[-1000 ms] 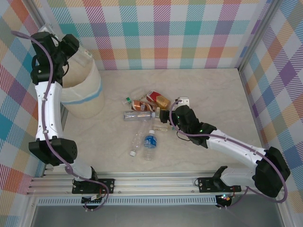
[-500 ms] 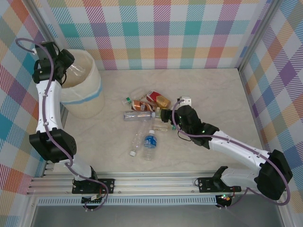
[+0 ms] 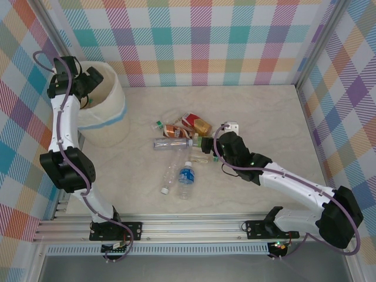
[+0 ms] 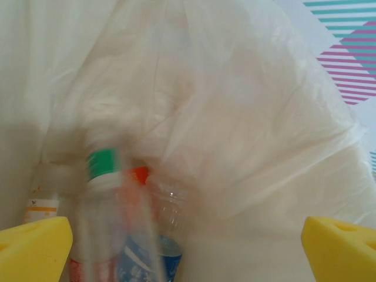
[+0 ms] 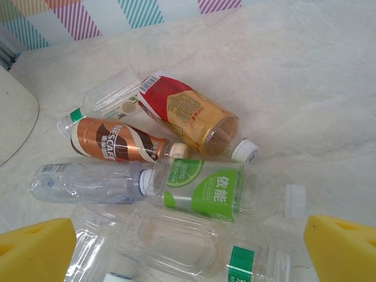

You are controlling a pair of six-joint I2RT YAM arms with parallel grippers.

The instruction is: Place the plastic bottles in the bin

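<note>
Since half a second ago the left arm has moved lower, bringing the left claw [image 3: 89, 82] in over the near rim of the bin [image 3: 110, 126]. The left wrist view tells more than the top view. The claw's yellow tips stand wide apart, gripping nothing. A bottle with a green band [image 4: 103, 194] is a blurred smear between them, above a blue-labelled bottle [image 4: 147, 261] in the bin's crumpled white lining.

The right claw [image 3: 204, 147], also spread open, hangs at the right of the heap in mid-frame. Its wrist view picks out a brown coffee bottle [image 5: 117, 141], a red-and-gold bottle [image 5: 188, 114] and a green-labelled bottle [image 5: 205, 188], all lying flat.

The worktop [image 3: 264, 111] is pale and marbled, with checked walls [image 3: 205, 41] around it. Bottles at the lower edge of both wrist views are cut off, and the blurred one's label cannot be read.
</note>
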